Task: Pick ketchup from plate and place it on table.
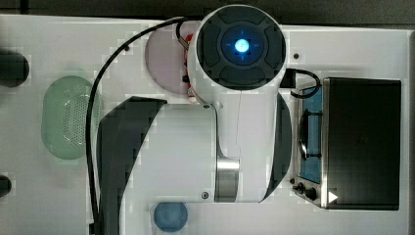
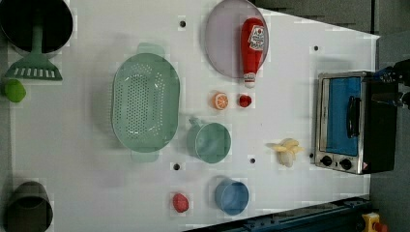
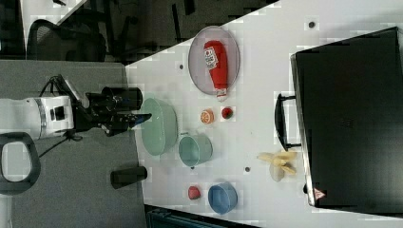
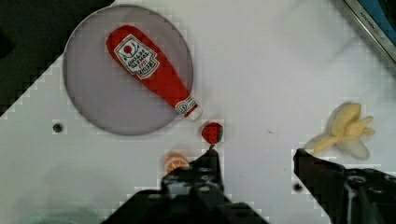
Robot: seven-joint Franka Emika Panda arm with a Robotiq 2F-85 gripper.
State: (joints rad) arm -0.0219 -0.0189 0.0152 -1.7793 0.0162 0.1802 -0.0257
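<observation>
Ketchup lies flat on the greyish-pink plate, its white cap poking over the rim toward the jaws; the gripper hangs high above the white surface with its jaws parted and nothing between them; bottle and plate sit well off to one side of the jaws, not beneath them.

Risk, as I judge it: the small red fruit sits just beside the cap and the orange slice close by, so a descent aimed at the neck could knock either away; the bottle tapers, so a grip taken near the cap might slip or tip it; a grip set too low could catch the plate and drag it along.

Label on the bottle is white with dark print and a round emblem; the words are too blurred to read.
</observation>
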